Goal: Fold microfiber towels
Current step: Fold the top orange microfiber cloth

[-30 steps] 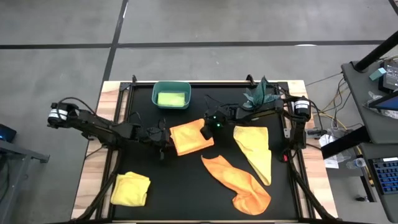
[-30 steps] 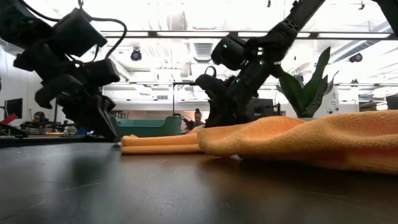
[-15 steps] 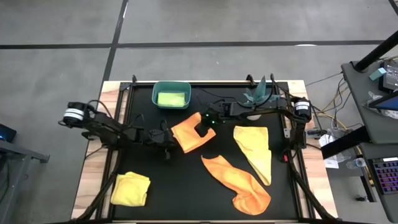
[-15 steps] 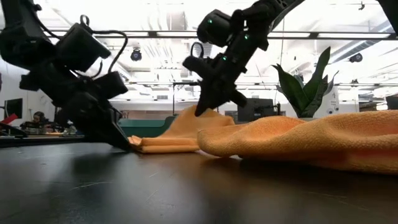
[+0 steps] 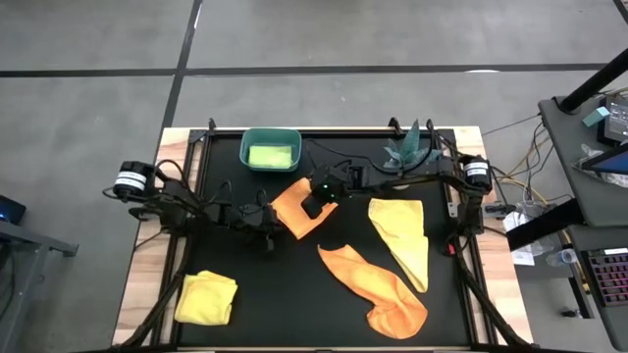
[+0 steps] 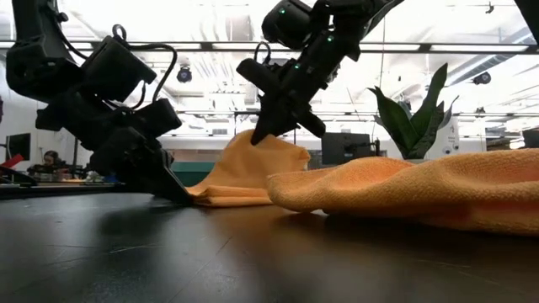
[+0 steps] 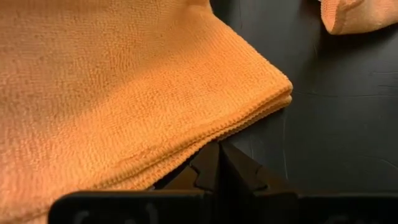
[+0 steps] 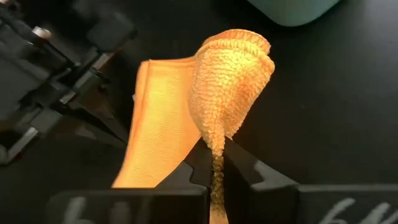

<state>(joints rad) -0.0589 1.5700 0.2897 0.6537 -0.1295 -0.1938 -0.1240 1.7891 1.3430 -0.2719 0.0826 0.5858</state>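
A folded orange towel (image 5: 294,208) lies mid-table, its left edge on the table and its right part raised. My right gripper (image 5: 316,199) is shut on that raised part above the table; it also shows in the low view (image 6: 271,126). My left gripper (image 5: 266,223) is shut, its tips at the towel's left edge on the table (image 6: 181,195). A second orange towel (image 5: 378,286) lies crumpled at the near right. A yellow towel (image 5: 402,235) lies spread on the right, and another (image 5: 206,297) lies folded at the near left. A lime green towel (image 5: 270,155) is in the bin. My left gripper touches the layered folded edge (image 7: 205,140) of the orange towel with its shut fingertips, slanting down from the table's left. The cloth lies over the tips; I cannot tell whether any is between them. That edge rests on the table. My right gripper pinches a bunched fold of several layers (image 8: 217,134) at the towel's right side between its two fingers, slanting down from the right. That part (image 6: 274,145) is lifted clear and slopes down to the edge on the table.
A teal bin (image 5: 270,137) stands at the far middle and a potted plant (image 5: 412,147) at the far right. The table's black mat (image 5: 275,284) shows between the towels in the near middle.
My right gripper has gone up and toward the table's left, lifting the orange towel's right part off the table and over the rest, while the towel's left edge has stayed down. My left gripper has moved a little right, up to that edge.
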